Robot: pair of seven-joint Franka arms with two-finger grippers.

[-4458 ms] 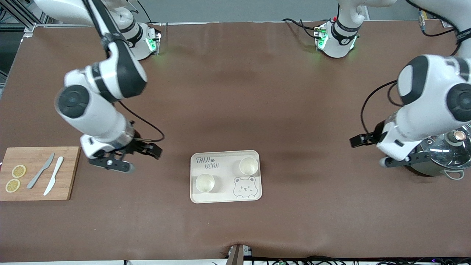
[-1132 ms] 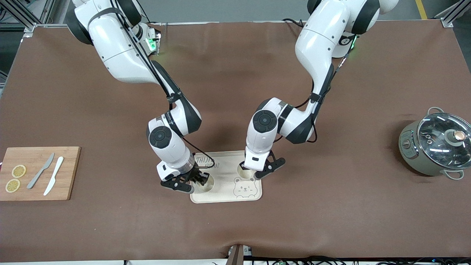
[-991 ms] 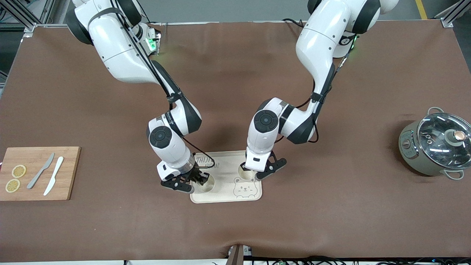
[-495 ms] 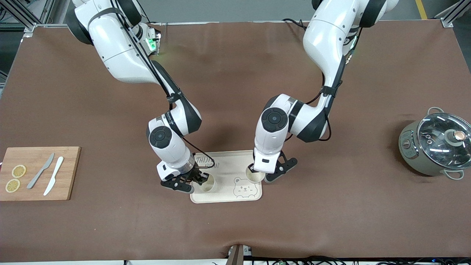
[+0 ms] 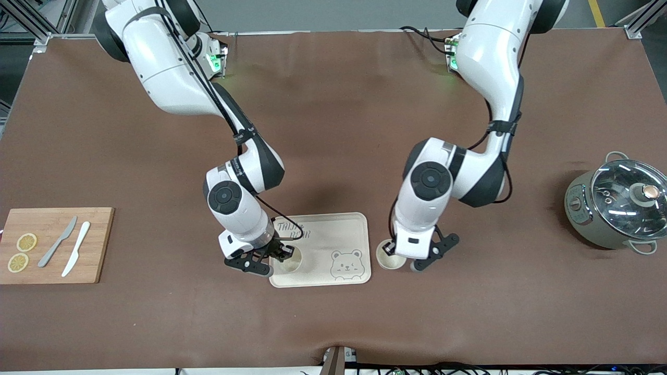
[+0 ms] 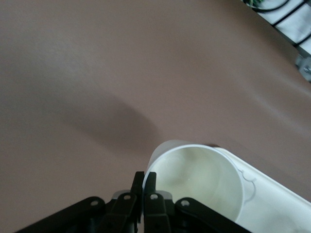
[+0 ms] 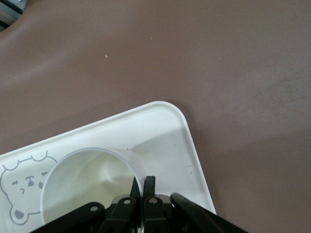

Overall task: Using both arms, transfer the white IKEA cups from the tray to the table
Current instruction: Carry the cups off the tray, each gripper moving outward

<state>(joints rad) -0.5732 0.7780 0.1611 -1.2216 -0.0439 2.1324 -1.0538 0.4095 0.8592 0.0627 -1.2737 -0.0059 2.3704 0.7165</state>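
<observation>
One white cup (image 5: pixel 292 261) stands in the cream bear-printed tray (image 5: pixel 323 229), at its corner toward the right arm's end. My right gripper (image 5: pixel 280 254) is shut on its rim, one finger inside and one outside; the right wrist view shows this gripper (image 7: pixel 143 187), the cup (image 7: pixel 87 189) and the tray (image 7: pixel 165 131). My left gripper (image 5: pixel 394 252) is shut on the rim of the second white cup (image 5: pixel 386 262) and holds it over the brown table, just off the tray's edge toward the left arm's end. The left wrist view shows this gripper (image 6: pixel 145 182), the cup (image 6: pixel 199 184) and the tray's edge (image 6: pixel 277 208).
A wooden cutting board (image 5: pixel 99 245) with two lemon slices (image 5: pixel 22 252) and two knives (image 5: pixel 68 247) lies at the right arm's end. A grey pot with a glass lid (image 5: pixel 617 205) stands at the left arm's end.
Both arms came in and closed on the cups in the tray. In the last second the left gripper carried its cup off the tray toward the left arm's end. The right gripper barely moved.
</observation>
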